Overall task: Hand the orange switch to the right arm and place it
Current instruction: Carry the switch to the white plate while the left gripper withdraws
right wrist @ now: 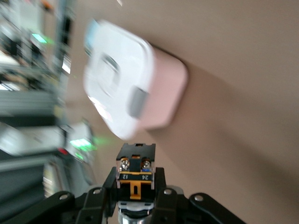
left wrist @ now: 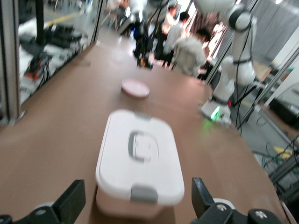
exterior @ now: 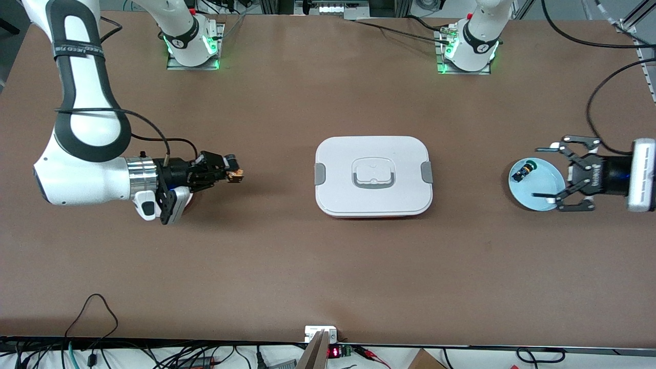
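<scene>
The orange switch (exterior: pixel 237 175), a tiny black block with an orange-amber part (right wrist: pixel 136 185), sits between the fingers of my right gripper (exterior: pixel 233 173), which is shut on it. That gripper hangs over bare table between the white lidded box (exterior: pixel 373 177) and the right arm's end. My left gripper (exterior: pixel 544 172) stands open with nothing in it, its fingers spread over a pale blue plate (exterior: pixel 538 183) at the left arm's end. In the left wrist view the left gripper (left wrist: pixel 138 196) faces the box (left wrist: pixel 140 158).
On the blue plate lies a small black-and-blue switch with a green cap (exterior: pixel 524 170). A pink plate (left wrist: pixel 135 87) lies at the right arm's end, mostly covered by the right wrist in the front view. Cables run along the table's near edge.
</scene>
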